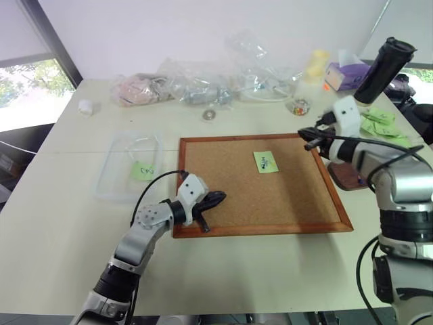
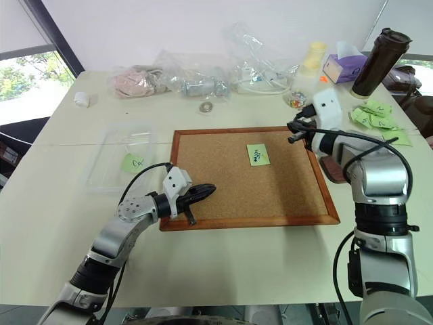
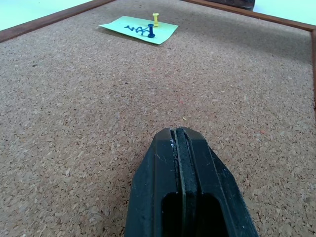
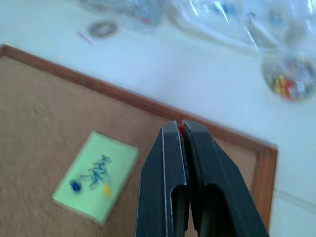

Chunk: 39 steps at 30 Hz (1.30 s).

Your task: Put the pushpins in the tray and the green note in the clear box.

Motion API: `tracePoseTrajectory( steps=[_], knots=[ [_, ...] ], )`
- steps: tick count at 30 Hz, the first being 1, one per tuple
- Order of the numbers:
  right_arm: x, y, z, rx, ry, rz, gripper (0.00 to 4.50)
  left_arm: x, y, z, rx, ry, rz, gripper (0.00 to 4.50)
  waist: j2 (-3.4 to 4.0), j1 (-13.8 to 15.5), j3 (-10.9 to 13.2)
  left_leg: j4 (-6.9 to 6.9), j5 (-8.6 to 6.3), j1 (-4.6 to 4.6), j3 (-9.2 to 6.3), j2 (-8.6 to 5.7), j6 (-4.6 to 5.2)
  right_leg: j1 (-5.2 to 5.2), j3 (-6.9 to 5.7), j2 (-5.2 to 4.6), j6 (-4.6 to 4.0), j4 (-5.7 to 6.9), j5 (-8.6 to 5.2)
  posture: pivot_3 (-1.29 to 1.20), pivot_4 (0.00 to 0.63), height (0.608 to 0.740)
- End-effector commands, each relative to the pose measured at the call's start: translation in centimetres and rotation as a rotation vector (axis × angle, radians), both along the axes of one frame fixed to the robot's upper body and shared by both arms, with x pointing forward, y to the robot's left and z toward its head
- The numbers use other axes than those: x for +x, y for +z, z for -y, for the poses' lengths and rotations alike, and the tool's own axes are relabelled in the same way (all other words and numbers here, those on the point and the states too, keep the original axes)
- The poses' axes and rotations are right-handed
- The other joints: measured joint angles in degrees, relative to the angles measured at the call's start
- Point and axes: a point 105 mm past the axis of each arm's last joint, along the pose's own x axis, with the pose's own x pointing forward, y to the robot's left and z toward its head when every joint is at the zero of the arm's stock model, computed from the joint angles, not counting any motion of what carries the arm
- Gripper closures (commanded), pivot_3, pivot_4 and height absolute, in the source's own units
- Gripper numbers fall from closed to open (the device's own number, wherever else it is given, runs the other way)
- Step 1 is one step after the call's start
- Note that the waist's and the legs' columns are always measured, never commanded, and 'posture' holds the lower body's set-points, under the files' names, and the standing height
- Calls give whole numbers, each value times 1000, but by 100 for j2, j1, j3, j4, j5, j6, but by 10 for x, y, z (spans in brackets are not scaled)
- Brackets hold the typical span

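1. The left gripper (image 3: 180, 136) was closed on nothing, its tip low over the cork board (image 1: 270, 203) near the board's left edge.
2. The right gripper (image 4: 180, 129) hovered over the board's far right corner, fingers pinched on a red pushpin (image 4: 181, 130).
3. The green note (image 1: 266, 162), still pinned by a blue pushpin (image 3: 151, 30) and a yellow pushpin (image 3: 156, 19), carried a dark scribble; nothing legible.
4. The clear box (image 1: 128, 166) lay left of the board, holding another green note (image 1: 143, 170) with looped marks.
5. The tray (image 1: 348, 177) sat just right of the board, partly hidden by the right arm.
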Motion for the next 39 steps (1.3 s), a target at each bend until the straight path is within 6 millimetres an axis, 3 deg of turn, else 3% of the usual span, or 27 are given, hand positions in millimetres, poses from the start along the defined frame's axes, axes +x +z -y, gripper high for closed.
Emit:
tracePoseTrajectory(
  steps=[1,7,9,16,19,24,39],
  knots=[
    [-15,20,42,-9,-137,66,4451,-7,-10,4,1,-26,-46,4500,1,15,-1,0,0,-1,0,-1,0,0,0,0,0,0,0,0,150,730],
    [-40,-9,110,-48,-363,-8,4451,-8,-10,6,0,-41,-50,4500,6,4,-4,-2,0,3,1,-3,0,3,0,-2,0,0,0,0,150,730],
    [-45,-19,118,-40,-385,-29,4451,-8,-10,6,-2,-46,-53,4500,9,-3,-6,-1,0,6,1,-2,1,8,0,-1,0,-1,0,0,150,730],
    [-42,-43,123,4,-392,-43,4451,-8,-10,8,-1,-59,-51,4500,34,-5,-20,1,0,13,12,0,1,12,9,1,0,0,0,0,150,730],
    [-37,-52,122,25,-385,-47,3552,-8,-10,8,2,-60,-50,4500,34,2,-20,5,0,12,11,-3,1,15,9,-1,0,0,0,0,150,730],
    [-34,-57,123,31,-386,-52,1056,-8,-11,6,6,-53,-48,4500,37,-2,-22,4,0,13,10,-2,1,16,8,0,0,-1,0,0,150,730],
    [-27,-67,104,64,-316,-112,1056,-7,-10,3,6,-37,-46,4500,38,-6,-23,5,0,13,10,-2,1,16,8,0,0,-1,0,0,150,730]
  ],
)
